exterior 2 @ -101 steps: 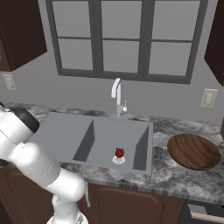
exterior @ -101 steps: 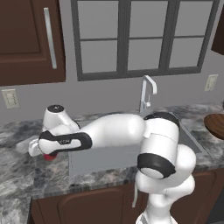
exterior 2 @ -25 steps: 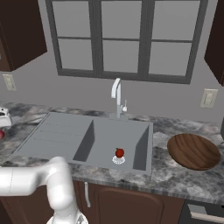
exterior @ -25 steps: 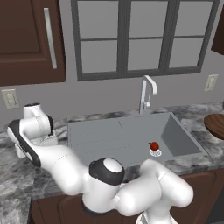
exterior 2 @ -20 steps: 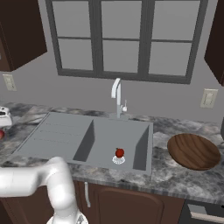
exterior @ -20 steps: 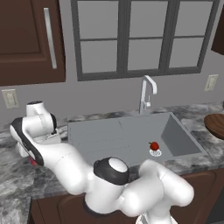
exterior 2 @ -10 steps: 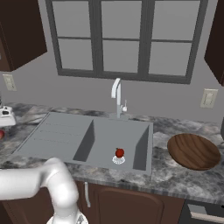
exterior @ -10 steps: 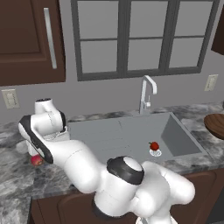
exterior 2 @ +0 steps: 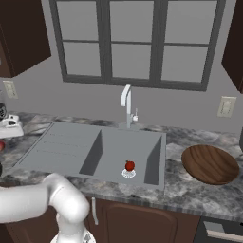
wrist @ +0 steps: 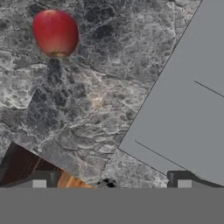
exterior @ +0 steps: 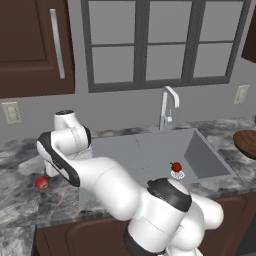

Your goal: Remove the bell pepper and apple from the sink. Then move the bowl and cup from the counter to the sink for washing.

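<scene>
In the left base view the white arm sweeps from the lower right up toward the middle left of the frame, its far end bent over the counter (exterior: 20, 200). The apple (exterior: 42, 183) lies on the stone at the left edge, just beside the arm and left of the sink (exterior: 150, 150). In the basin, right of centre, the bell pepper (exterior: 175, 166) sits on the round white drain below the chrome faucet (exterior: 168, 106). A slice of the bowl (exterior: 246, 143) shows at the right edge. In the right base view the arm fills the lower left; the sink (exterior 2: 71, 142) spans the middle, with the bell pepper (exterior 2: 129, 165) on the drain in the basin's lower centre, the faucet (exterior 2: 127, 107) behind it, and the wooden bowl (exterior 2: 210, 164) resting on the counter (exterior 2: 190, 190) at the right. In the hand view the gripper (wrist: 111, 181) hangs above the counter (wrist: 87, 105) with its two fingers (wrist: 39, 180) spread wide apart, holding nothing. The apple (wrist: 55, 33) lies free on the stone at the upper left, well apart from the tips, and the grey sink (wrist: 188, 96) edge slants across the right.
</scene>
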Controlling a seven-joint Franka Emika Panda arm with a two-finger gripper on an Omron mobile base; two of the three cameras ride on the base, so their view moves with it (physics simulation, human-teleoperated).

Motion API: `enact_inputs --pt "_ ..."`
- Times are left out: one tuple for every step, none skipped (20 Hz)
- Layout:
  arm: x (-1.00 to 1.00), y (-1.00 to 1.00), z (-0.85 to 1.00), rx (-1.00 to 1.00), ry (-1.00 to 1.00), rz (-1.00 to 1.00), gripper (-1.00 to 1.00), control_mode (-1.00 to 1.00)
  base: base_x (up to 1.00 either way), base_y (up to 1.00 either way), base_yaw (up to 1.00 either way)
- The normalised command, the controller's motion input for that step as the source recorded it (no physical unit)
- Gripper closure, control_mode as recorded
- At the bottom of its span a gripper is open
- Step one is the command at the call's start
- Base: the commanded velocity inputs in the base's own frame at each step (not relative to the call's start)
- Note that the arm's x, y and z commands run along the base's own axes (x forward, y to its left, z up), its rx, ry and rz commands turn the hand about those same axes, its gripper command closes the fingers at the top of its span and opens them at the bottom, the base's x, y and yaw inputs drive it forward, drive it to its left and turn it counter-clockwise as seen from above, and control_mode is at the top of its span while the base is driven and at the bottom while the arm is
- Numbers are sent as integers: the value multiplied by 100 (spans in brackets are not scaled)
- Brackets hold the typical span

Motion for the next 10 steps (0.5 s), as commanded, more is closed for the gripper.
enact_inputs --pt "-15 -49 6 7 -7 0 -100 -100 0 0 0" --pt "-15 -51 4 10 -7 1 -100 -100 0 0 0" --pt "-16 -52 3 13 -6 1 -100 -100 0 0 0" --pt "-18 -52 2 16 -7 1 -100 -100 0 0 0" --pt "-16 -53 2 16 -6 1 -100 -100 0 0 0" --pt "-16 -53 1 17 -5 1 -100 -100 0 0 0" --pt "-16 -53 2 16 -6 1 -100 -100 0 0 0" --pt "-15 -53 3 16 -6 1 -100 -100 0 0 0" --pt "-14 -52 3 15 -7 0 -100 -100 0 0 0" --pt "-14 -52 6 13 -8 0 -100 -100 0 0 0"
